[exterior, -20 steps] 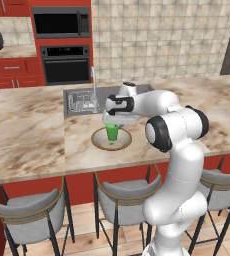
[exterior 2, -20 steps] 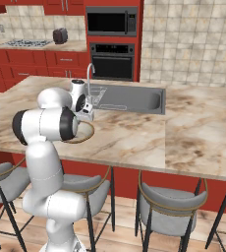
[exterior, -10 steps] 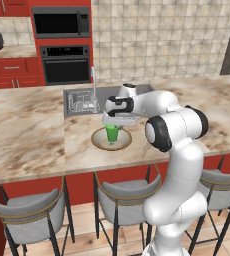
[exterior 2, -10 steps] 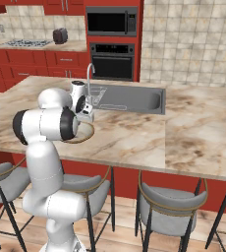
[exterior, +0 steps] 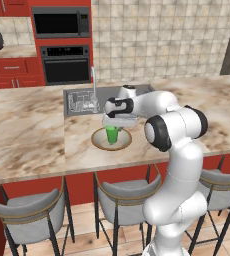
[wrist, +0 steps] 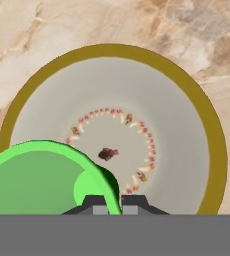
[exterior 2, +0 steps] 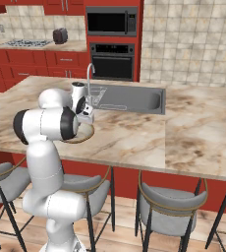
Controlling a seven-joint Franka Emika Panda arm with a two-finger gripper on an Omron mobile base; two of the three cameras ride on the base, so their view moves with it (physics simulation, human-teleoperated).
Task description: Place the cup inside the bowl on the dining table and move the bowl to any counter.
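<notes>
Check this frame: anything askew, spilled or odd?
Nothing stands out. The small bright green cup stands upright in the wide brown-rimmed bowl on the marble dining table, gripper straddling its rim. No spill.

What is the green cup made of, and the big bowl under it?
The cup looks like opaque green plastic. The bowl looks like matte glazed ceramic, grey inside with a brown-gold rim and a painted ring of small marks. Both are rendered, so this is a guess.
</notes>
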